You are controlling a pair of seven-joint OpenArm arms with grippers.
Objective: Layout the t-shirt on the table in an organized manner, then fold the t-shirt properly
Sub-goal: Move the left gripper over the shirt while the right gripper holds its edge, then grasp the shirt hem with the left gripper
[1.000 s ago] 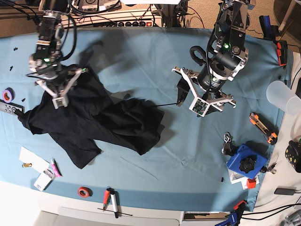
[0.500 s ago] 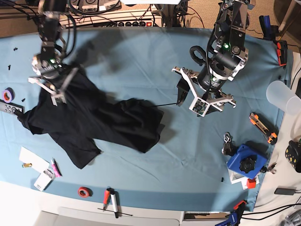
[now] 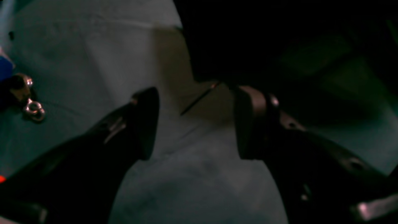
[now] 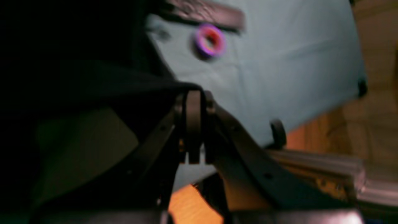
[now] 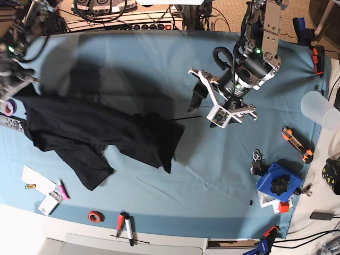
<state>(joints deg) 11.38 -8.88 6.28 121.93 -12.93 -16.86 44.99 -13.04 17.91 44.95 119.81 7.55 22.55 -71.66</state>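
No text, label, brand, number or sign can be read in any view.

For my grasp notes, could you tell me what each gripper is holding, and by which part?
The right gripper is shut on an edge fold of the black t-shirt, at its far-left end in the base view. The left gripper is open and holds nothing.

The t-shirt [image 5: 101, 135] is plain black with no print showing, and it lies on a worktop [image 5: 159, 69] covered in smooth light blue cloth. A tape roll [image 4: 210, 40] is purple outside and red inside, another tape roll [image 5: 95, 216] is red, and a blue block [image 5: 276, 180] carries a black knob.
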